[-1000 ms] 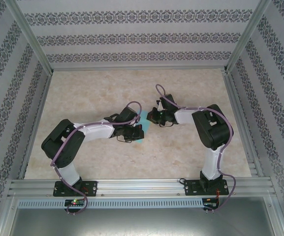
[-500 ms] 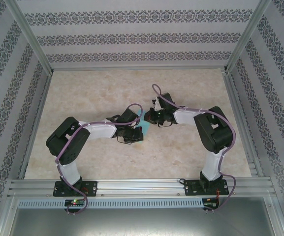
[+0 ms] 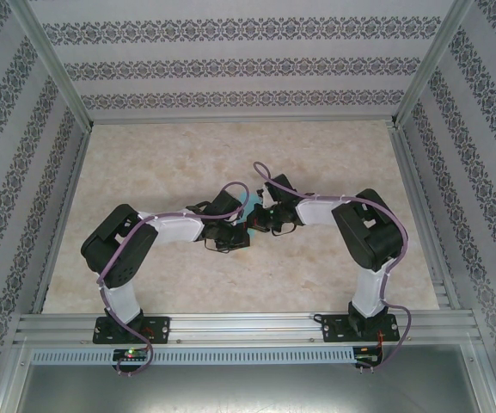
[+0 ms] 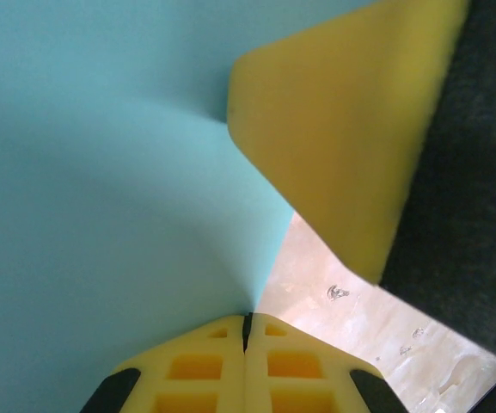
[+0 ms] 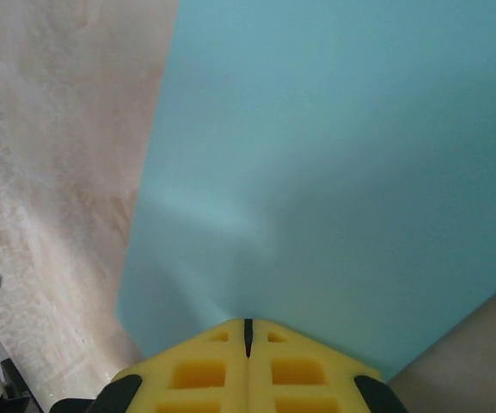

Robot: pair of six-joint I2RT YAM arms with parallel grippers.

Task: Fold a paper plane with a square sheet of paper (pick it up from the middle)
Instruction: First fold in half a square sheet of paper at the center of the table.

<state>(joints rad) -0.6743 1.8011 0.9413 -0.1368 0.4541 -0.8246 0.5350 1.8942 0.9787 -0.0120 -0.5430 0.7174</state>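
Built of black joint housings and white shells, left arm (image 3: 174,228) and right arm (image 3: 321,206) alike. Trails lilac cables (image 3: 101,277). Ends in yellow fingers (image 4: 196,374) with square pockets. Carries perhaps an LED (image 3: 132,351) at left base (image 3: 131,329).

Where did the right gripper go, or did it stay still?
Yes, it moved: the right gripper slid left and nearer, away from the back rail, pressing on the paper.

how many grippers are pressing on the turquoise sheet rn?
2. Left gripper is shut on the turquoise sheet mid-table; right gripper is shut and pressing on the same sheet, close beside the left one. There are two arms, so none is hidden.
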